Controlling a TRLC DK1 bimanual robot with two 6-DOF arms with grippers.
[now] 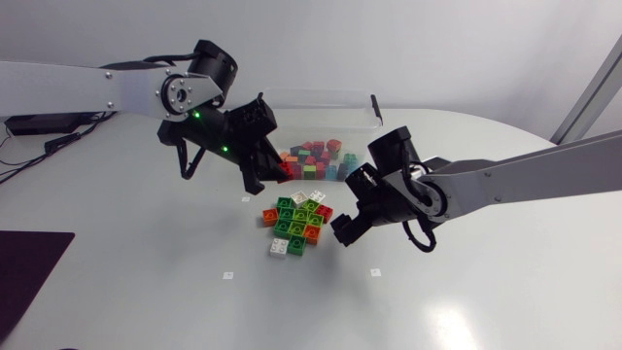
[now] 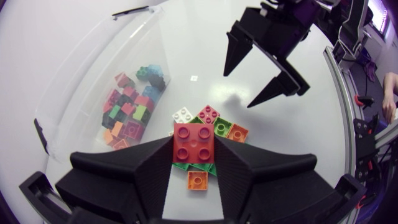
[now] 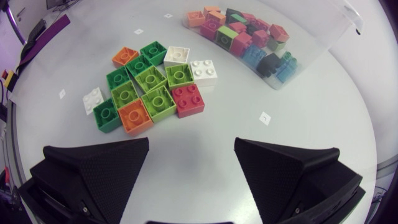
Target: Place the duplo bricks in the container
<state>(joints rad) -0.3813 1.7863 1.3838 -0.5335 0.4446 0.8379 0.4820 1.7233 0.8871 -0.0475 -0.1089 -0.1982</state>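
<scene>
Pinching a red brick [image 2: 194,142] beside the container [image 1: 321,105] is your left end effector [image 2: 194,150]; your right end effector [image 3: 191,147] gapes nearby.

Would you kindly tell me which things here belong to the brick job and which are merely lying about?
Job: red brick in left end effector; brick pile; clear container; open right end effector.
Lying about: white table markers; dark mat.

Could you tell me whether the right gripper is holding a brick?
No, the right gripper is open over bare table, with the loose bricks lying ahead of it.
</scene>
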